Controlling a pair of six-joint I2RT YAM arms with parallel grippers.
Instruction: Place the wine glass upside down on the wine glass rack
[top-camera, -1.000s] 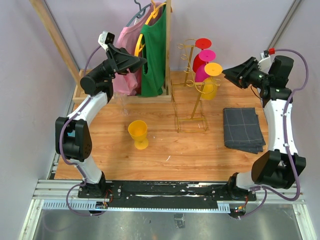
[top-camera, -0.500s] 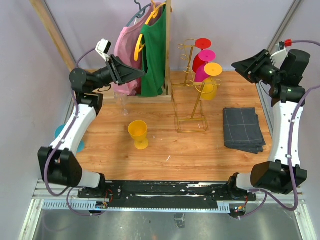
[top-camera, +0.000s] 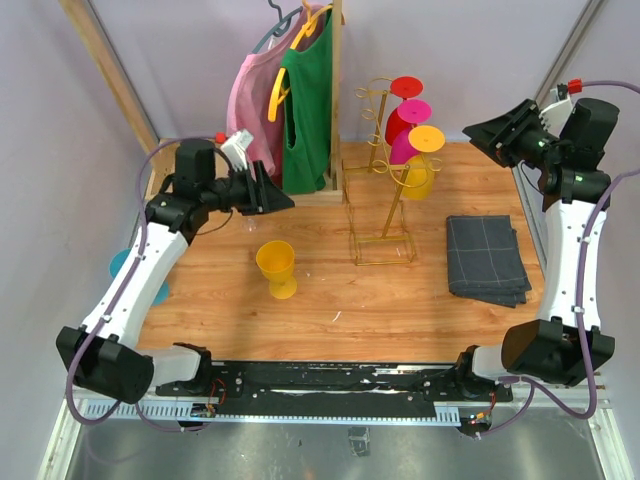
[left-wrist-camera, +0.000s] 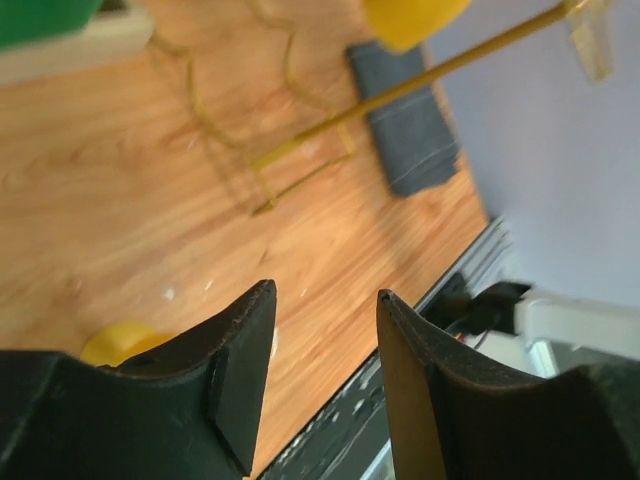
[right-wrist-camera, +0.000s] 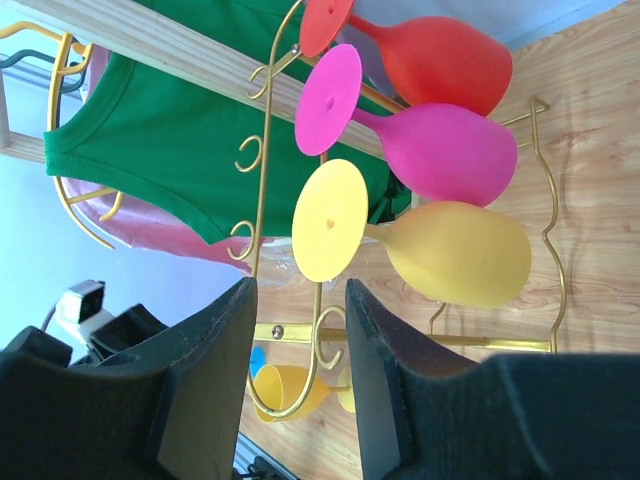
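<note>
A yellow wine glass (top-camera: 276, 268) stands upright on the wooden table, left of the gold wire wine glass rack (top-camera: 383, 215). Red (top-camera: 404, 88), pink (top-camera: 410, 112) and yellow (top-camera: 424, 140) glasses hang upside down on the rack. My left gripper (top-camera: 285, 202) hovers open and empty just above and behind the standing glass, whose rim (left-wrist-camera: 112, 342) peeks past a finger (left-wrist-camera: 240, 370) in the left wrist view. My right gripper (top-camera: 470, 131) is open and empty, held high to the right of the rack, facing the hanging glasses (right-wrist-camera: 455, 250).
A wooden clothes rack (top-camera: 335, 90) with pink and green garments stands at the back, left of the wine glass rack. A folded grey cloth (top-camera: 485, 258) lies on the right. A blue round thing (top-camera: 122, 266) sits off the table's left edge.
My left arm has swung down, bringing its gripper lower, above the standing yellow glass. My right arm drew back to the right, away from the rack, then held still.
</note>
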